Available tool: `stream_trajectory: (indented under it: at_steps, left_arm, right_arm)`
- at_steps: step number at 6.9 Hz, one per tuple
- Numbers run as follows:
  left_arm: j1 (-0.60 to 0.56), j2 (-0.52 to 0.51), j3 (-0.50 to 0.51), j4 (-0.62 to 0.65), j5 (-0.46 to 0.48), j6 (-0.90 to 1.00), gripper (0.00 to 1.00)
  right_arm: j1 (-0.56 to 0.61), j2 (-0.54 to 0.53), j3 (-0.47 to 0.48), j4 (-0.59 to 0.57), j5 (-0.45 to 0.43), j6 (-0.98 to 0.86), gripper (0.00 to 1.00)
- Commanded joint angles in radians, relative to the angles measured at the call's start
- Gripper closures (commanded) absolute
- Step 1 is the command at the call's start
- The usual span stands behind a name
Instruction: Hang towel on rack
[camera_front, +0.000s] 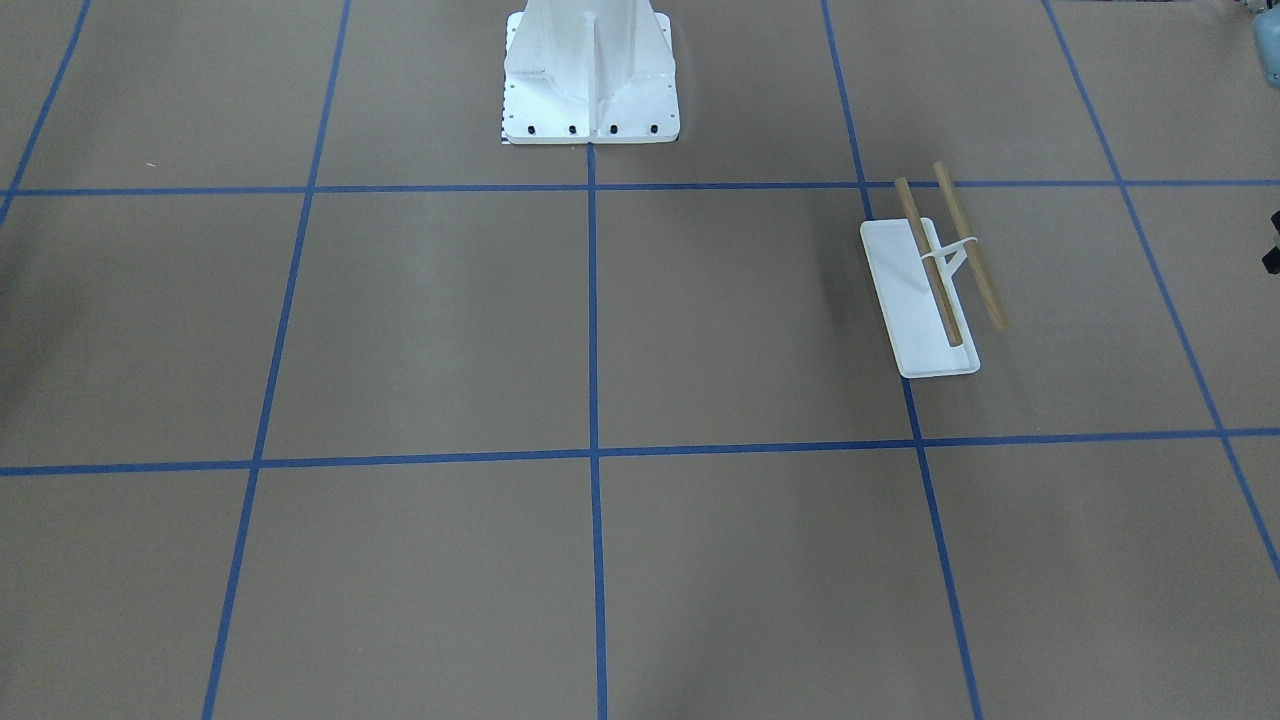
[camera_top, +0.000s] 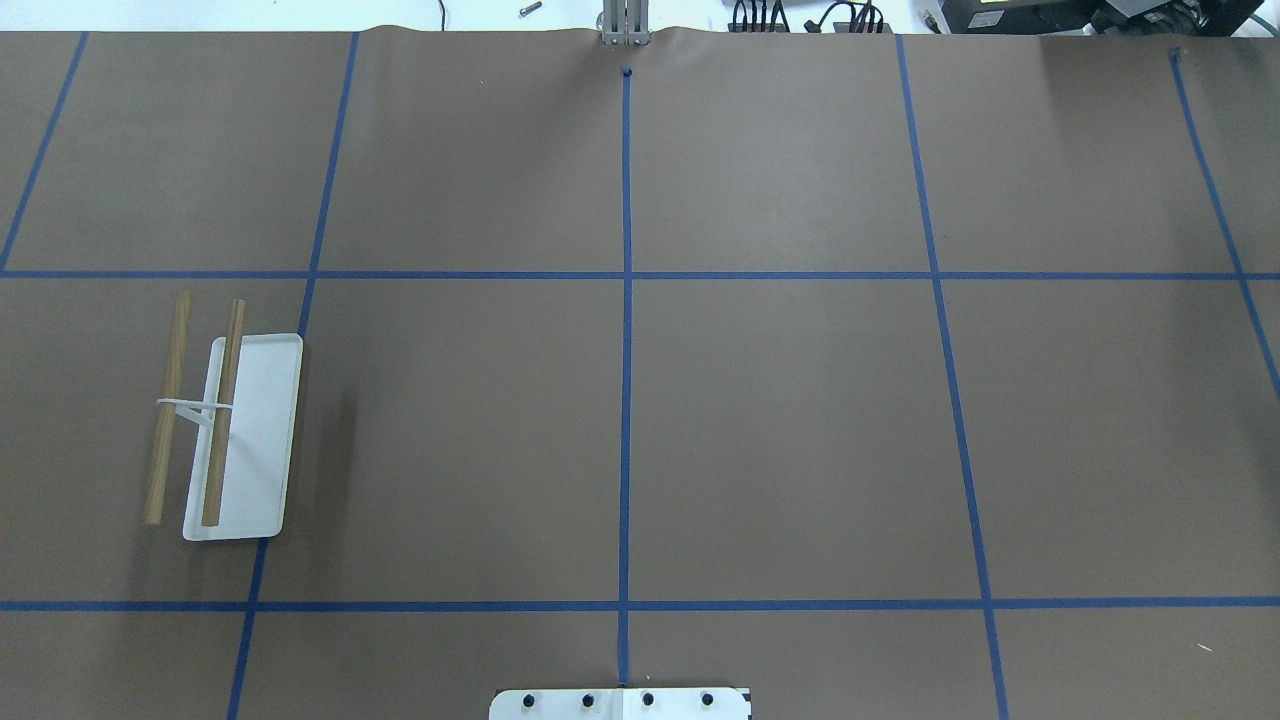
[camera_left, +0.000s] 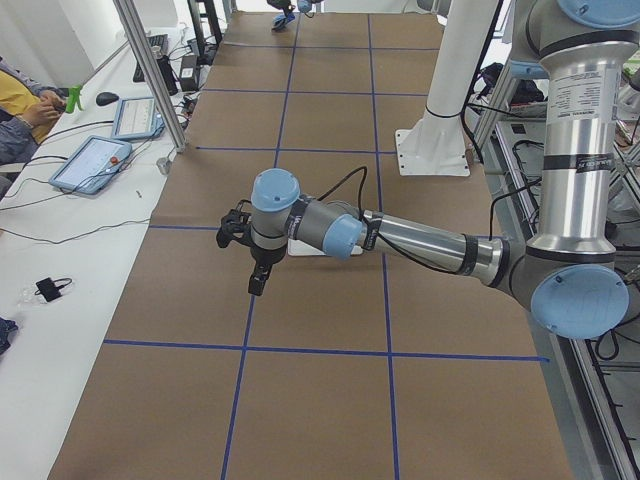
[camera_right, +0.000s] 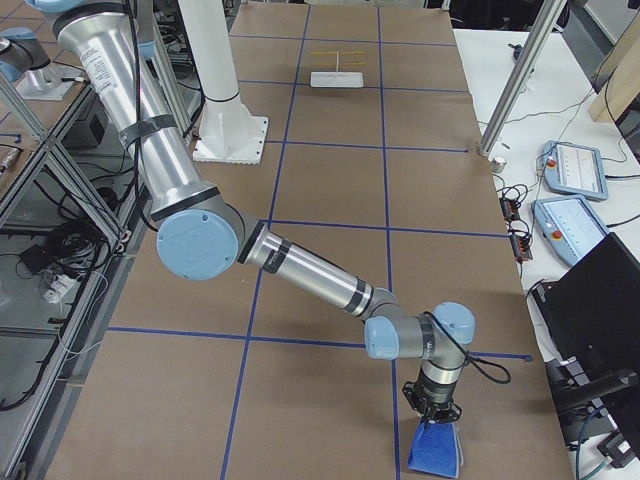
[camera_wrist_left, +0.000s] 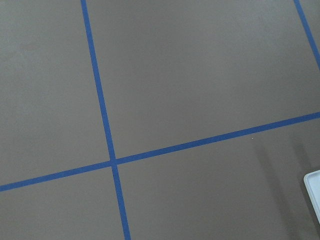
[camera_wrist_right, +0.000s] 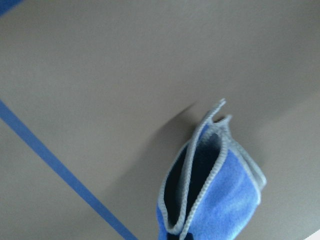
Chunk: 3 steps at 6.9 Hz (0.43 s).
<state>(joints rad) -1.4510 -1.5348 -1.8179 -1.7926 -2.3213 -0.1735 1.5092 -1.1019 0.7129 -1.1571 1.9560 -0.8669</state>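
The towel (camera_right: 437, 450) is at the far end of the table from the rack (camera_right: 336, 66), well apart from it, on the robot's right. It hangs directly under the right gripper (camera_right: 432, 415), narrow at the top where it meets the fingertips and fanning wider below. The fingers pinch the cloth. In the right wrist view the towel (camera_wrist_right: 215, 190) hangs in folded layers with grey-stitched edges, its shadow on the table beside it; whether its bottom touches the table is unclear.

The rack (camera_front: 920, 290) stands upright, both dowel bars bare. The left gripper (camera_left: 258, 282) hangs above the table near the rack, pointing down. Its fingers are apart.
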Motion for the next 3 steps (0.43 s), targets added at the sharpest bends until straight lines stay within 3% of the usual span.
stream_trajectory:
  at_steps: [1,3]
  left_arm:
    - [0.009,0.025,0.005,-0.092,-0.017,-0.084,0.02]
    - [0.046,0.015,0.006,-0.094,-0.017,-0.148,0.02]
  right_arm:
    - [0.036,-0.01,0.31,-0.346,0.099,0.267,1.0]
    - [0.013,-0.029,0.608,-0.629,0.267,0.589,1.0]
